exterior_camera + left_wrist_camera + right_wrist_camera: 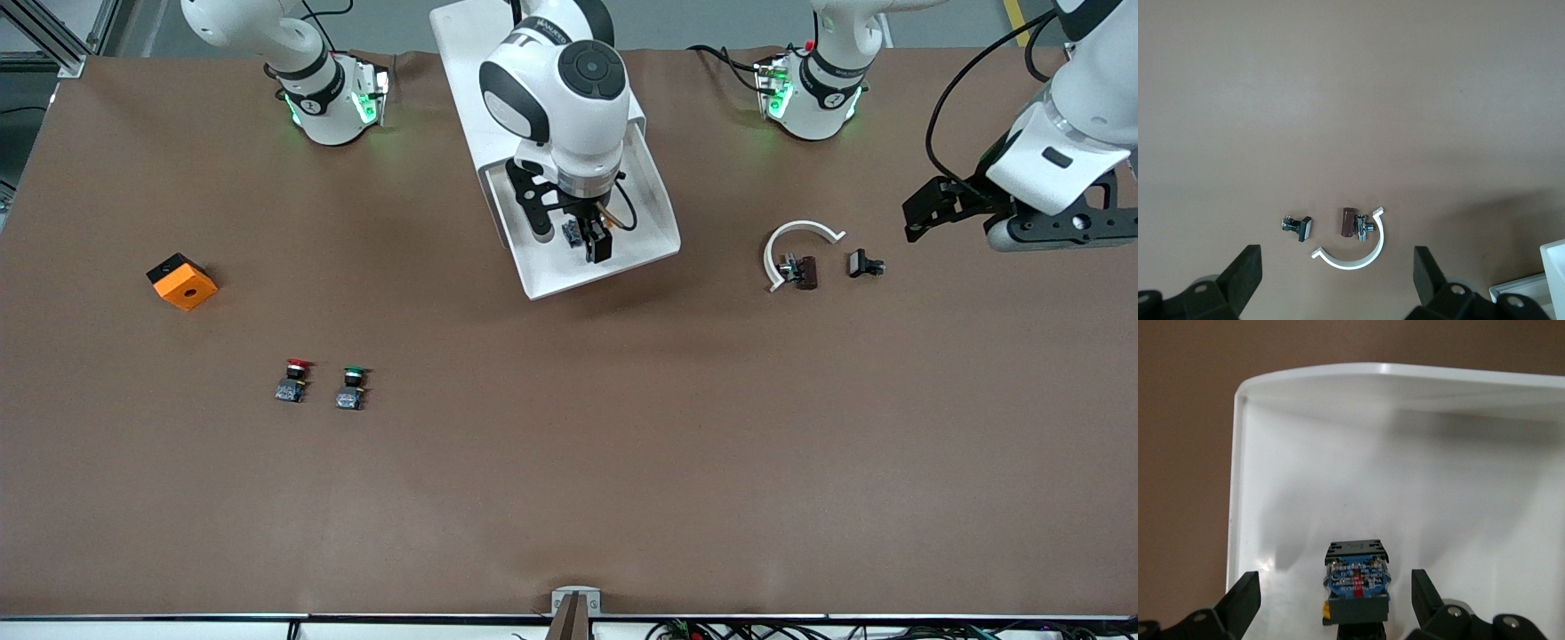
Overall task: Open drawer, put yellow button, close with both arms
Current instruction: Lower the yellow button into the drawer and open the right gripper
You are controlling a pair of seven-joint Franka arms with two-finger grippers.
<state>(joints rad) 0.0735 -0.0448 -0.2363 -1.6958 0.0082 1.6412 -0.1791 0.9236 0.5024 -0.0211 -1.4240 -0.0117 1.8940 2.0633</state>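
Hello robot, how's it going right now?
Right tool open over drawer. Yellow button in drawer. Left tool open, moving.

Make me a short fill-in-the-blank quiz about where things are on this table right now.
1. The yellow button lies in the pulled-out white ____.
2. The right gripper hangs over it with fingers ____.
3. The green-capped push button stands beside the ____-capped one.
4. The left gripper, fingers open, is over the brown ____.

Answers: drawer; open; red; table

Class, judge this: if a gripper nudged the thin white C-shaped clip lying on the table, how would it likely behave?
The white C-shaped clip looks thin, so probably light and slightly springy. Lying flat, it would likely slide rather than roll, perhaps pushing the small brown part beside it.
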